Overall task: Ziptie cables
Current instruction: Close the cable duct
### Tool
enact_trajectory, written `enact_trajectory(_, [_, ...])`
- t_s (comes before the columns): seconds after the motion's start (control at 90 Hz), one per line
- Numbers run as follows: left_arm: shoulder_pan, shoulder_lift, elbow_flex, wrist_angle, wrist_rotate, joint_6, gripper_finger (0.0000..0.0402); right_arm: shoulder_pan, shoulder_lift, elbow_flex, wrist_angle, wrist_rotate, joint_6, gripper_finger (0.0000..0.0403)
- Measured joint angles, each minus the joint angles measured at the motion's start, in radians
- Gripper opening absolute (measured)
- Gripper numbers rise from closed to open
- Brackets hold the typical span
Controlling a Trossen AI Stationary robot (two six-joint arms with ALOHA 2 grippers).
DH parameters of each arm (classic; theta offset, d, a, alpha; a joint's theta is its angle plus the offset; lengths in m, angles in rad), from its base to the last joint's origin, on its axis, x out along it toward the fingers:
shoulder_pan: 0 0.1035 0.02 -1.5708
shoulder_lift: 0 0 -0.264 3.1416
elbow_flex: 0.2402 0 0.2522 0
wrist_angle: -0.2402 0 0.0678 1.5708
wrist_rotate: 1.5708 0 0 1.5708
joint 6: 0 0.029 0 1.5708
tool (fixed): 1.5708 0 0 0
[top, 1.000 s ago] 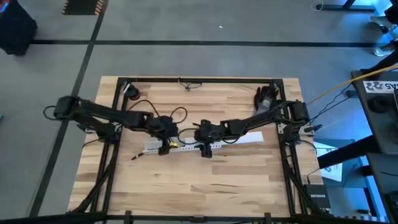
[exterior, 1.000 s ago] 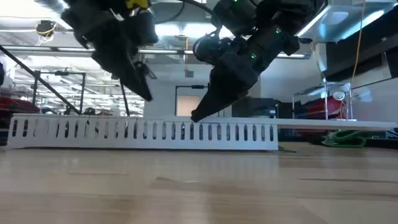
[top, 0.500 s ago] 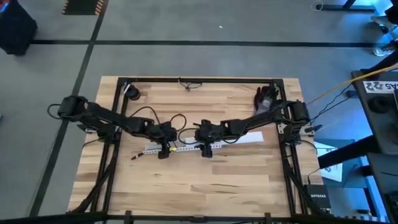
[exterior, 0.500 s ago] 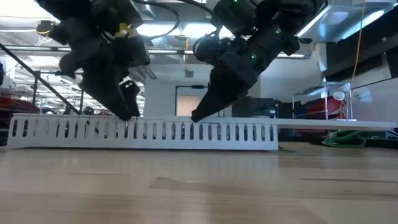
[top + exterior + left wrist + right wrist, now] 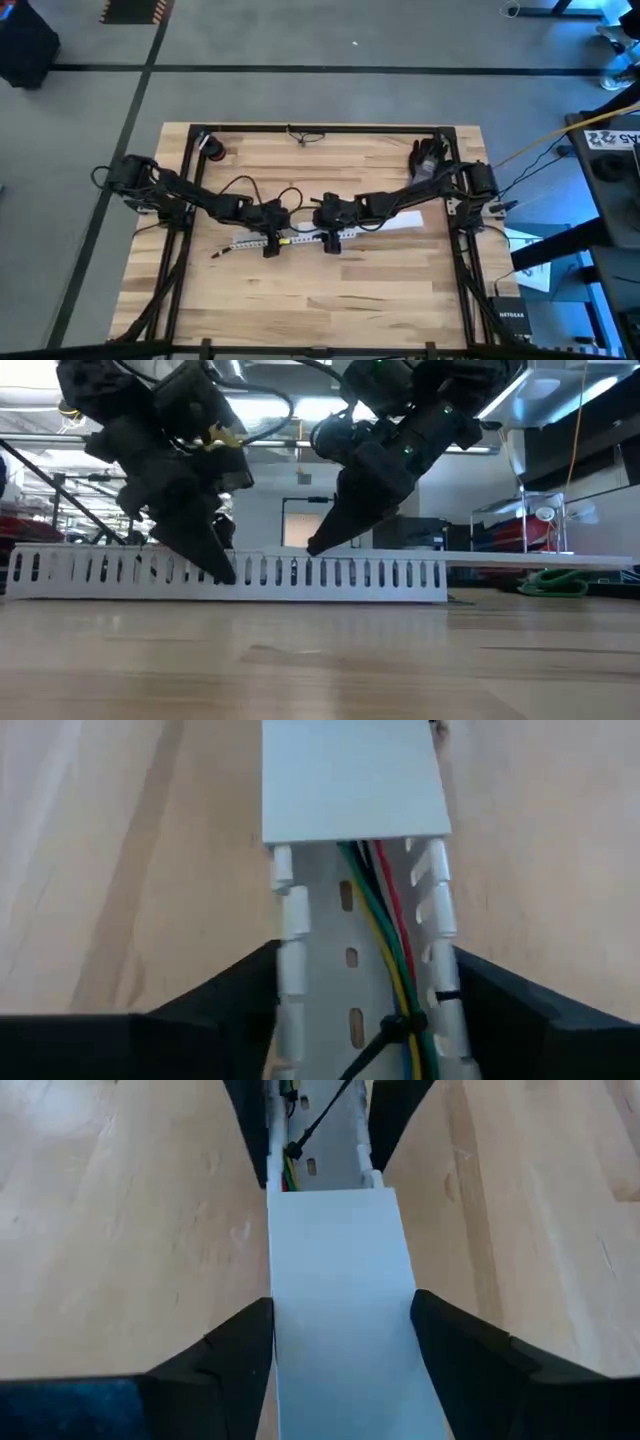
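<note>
Item: slotted white cable duct (image 5: 300,238), lying flat across the middle of your wooden worktop (image 5: 320,300), running from nine o'clock to three o'clock in the high view. A plain white cover (image 5: 340,1290) closes the stretch of duct toward three o'clock; the stretch toward nine o'clock is uncovered.

Item: the cables (image 5: 385,935), green, yellow, red and dark, lying lengthwise inside the uncovered channel and running in under the edge of the cover. A black zip tie (image 5: 385,1032) crosses them in the channel.

Item: your left claw (image 5: 270,243), at the centre of the worktop, just to the nine o'clock side of the right claw. Its fingers (image 5: 225,995) are spread and straddle the duct, one outside each slotted wall; whether they touch the walls cannot be told.

Item: your right claw (image 5: 331,240), at the centre of the worktop over the covered stretch. Its fingers (image 5: 235,1345) are spread, one on each side of the cover, close against its edges.
</note>
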Motion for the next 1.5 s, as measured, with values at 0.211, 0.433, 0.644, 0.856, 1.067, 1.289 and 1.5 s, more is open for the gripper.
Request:
enact_trajectory(0.211, [-0.005, 0.003, -0.001, 0.072, 0.012, -0.002, 0.0177, 0.001, 0.028, 0.0, 0.089, -0.015, 0.014, 0.0227])
enact_trajectory(0.433, [-0.005, 0.007, -0.003, 0.074, 0.014, 0.006, 0.0181, 0.001, 0.092, 0.07, 0.108, -0.023, 0.007, 0.0196])
enact_trajectory(0.644, [0.007, 0.006, -0.002, 0.08, 0.027, -0.033, 0.0207, 0.001, 0.096, 0.102, 0.061, -0.011, -0.005, 0.0203])
enact_trajectory(0.856, [0.039, -0.057, 0.014, -0.008, 0.078, -0.024, 0.0285, -0.003, 0.095, 0.131, 0.03, -0.002, -0.052, 0.024])
enact_trajectory(1.067, [0.041, -0.183, 0.076, -0.262, 0.081, -0.019, 0.0305, -0.011, 0.069, 0.201, -0.105, 0.003, -0.091, 0.0257])
enact_trajectory(1.289, [0.0, -0.332, 0.095, -0.462, 0.019, -0.06, 0.0306, -0.023, 0.066, 0.211, -0.251, -0.014, -0.105, 0.0257])
enact_trajectory(1.5, [-0.086, -0.309, 0.029, -0.413, -0.069, -0.095, 0.0306, -0.021, 0.069, 0.211, -0.248, -0.014, -0.106, 0.0257])
